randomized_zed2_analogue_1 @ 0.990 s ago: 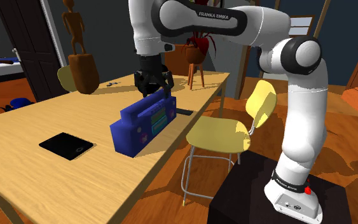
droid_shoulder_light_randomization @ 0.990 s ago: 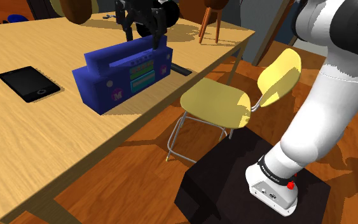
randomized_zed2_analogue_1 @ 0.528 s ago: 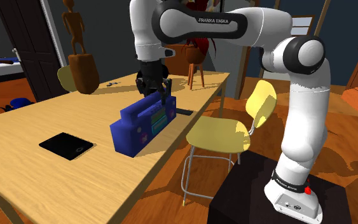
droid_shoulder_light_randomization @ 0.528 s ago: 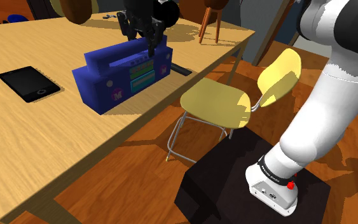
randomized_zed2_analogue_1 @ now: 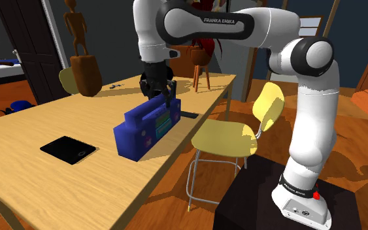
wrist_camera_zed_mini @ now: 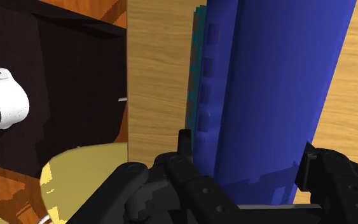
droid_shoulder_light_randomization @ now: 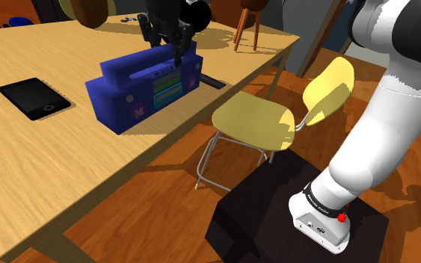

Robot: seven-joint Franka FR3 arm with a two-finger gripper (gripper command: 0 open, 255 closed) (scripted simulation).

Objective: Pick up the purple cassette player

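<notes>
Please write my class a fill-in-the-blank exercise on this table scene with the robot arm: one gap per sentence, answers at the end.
1. The black gripper is open around the ___.
2. The cassette player stands on the ___.
3. The chair beside the table is coloured ___.
4. The flat device lying apart from the cassette player is coloured ___.
Missing words: cassette player; table; yellow; black.

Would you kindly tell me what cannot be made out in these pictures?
Blue cassette player: far end cut off by the wrist view's edge.
Its rear face: hidden by its own body in the shoulder view.
Small dark items on the table: too small, second exterior view.
</notes>
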